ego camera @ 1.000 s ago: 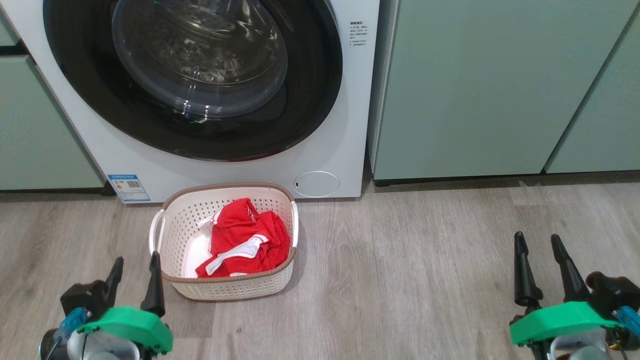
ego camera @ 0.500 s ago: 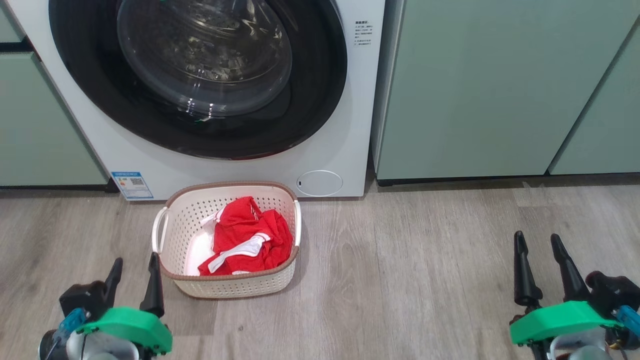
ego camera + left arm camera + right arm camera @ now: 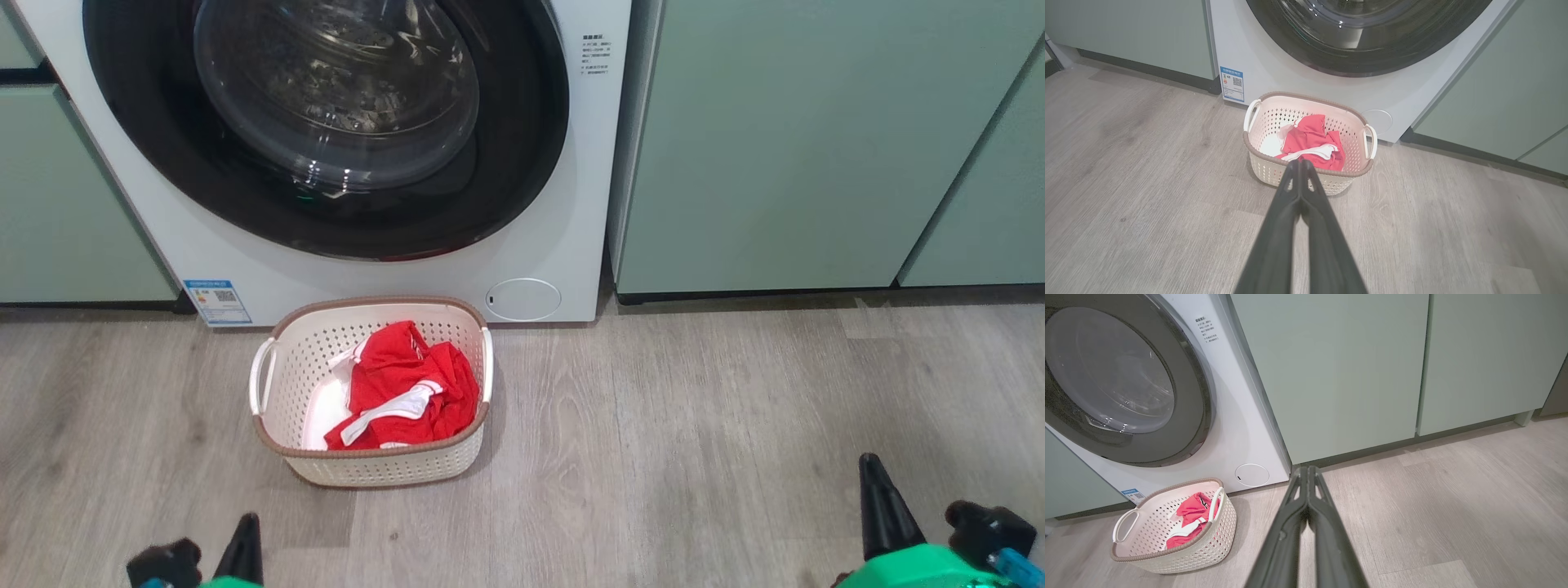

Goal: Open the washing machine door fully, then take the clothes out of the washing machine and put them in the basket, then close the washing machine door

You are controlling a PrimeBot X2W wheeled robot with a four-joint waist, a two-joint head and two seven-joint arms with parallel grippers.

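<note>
The white washing machine fills the top left of the head view. The washing machine door, black-rimmed with bulging glass, lies flush against its front. On the floor just before it stands the cream basket, and the red and white clothes lie crumpled inside. My left gripper is shut and empty at the bottom left, near the basket's front. The left wrist view shows its fingers pressed together in line with the basket. My right gripper is shut and empty, far right of the basket.
Pale green cabinets flank the machine on the right, and another cabinet stands on its left. A small round hatch sits low on the machine front. Grey wood floor stretches between the basket and my right gripper.
Both grippers have shut and dropped lower in the head view. The whole picture has shifted slightly, so the camera moved; basket, clothes and door stay as they were.
</note>
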